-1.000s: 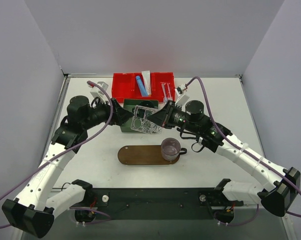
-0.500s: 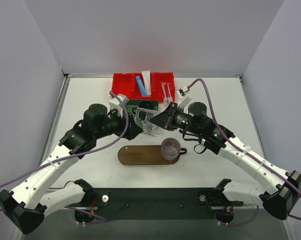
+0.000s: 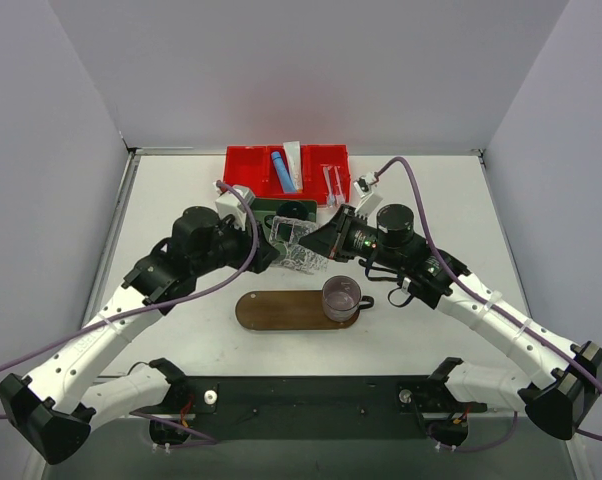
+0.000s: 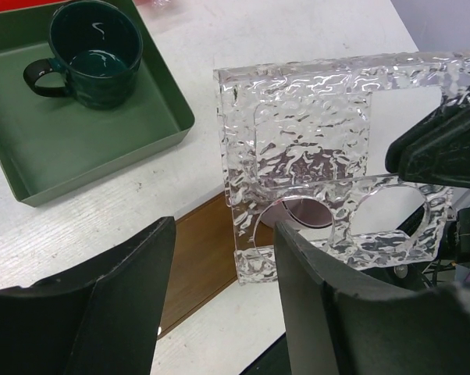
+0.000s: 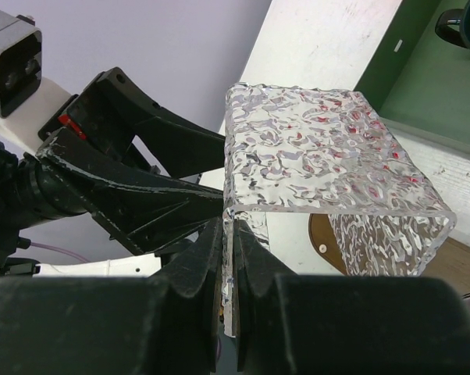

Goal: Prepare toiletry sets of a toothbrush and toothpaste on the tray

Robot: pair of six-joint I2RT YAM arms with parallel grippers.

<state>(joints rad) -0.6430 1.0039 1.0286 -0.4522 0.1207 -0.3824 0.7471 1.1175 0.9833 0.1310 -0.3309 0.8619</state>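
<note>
Tray [image 3: 281, 310] lengthwise left-right, blue tube [image 3: 279, 168] front-back, right gripper [image 5: 229, 234] pinching clear holder [image 5: 313, 156]

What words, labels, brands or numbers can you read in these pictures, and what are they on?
No text is readable in any view.
Blue tube and white tube in the red bin: any print is too small to read.
Dark green mug, clear textured holder, wooden tray: no lettering shows.
</note>
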